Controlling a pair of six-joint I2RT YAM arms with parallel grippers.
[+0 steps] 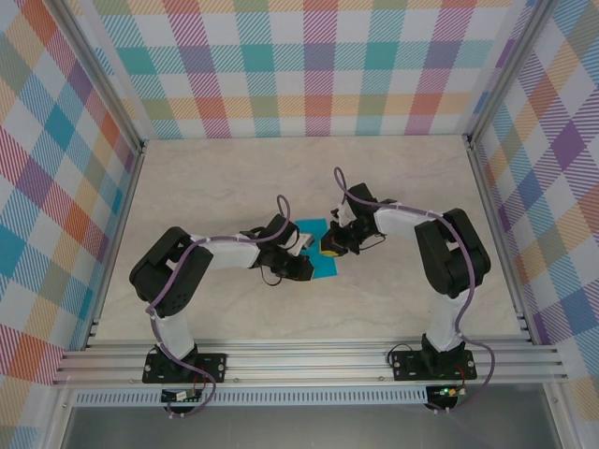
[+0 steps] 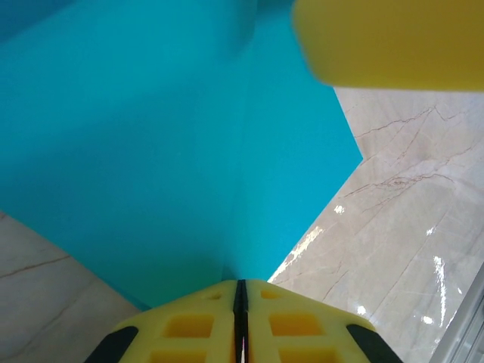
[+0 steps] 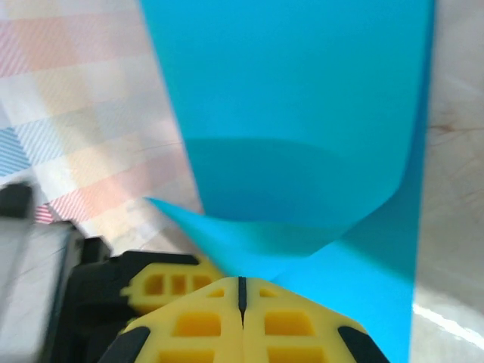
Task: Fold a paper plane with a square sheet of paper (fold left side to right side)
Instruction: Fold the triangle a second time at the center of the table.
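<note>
Both arms are in over the middle of the table (image 1: 234, 178), a little nearer its near edge than its far one, with the square sheet of paper (image 2: 189, 151) between them. Left gripper (image 2: 240, 293): yellow fingers pressed together, and a corner of the sheet runs right into the seam. I read that as a pinch on the paper, though the very tip is hidden under the pads. Right gripper (image 3: 242, 291) is clamped too, nipping a lifted flap that curls over in a soft roll above the flat part of the sheet. There's no hard crease in that roll yet. The fold wants left side laid onto right side, so it's all about matching edges. Carry the flap across low and line its edge up with the opposite one before it settles. Let the other pinch anchor the sheet against sliding on this glossy top. Press the crease only once the corners meet.
</note>
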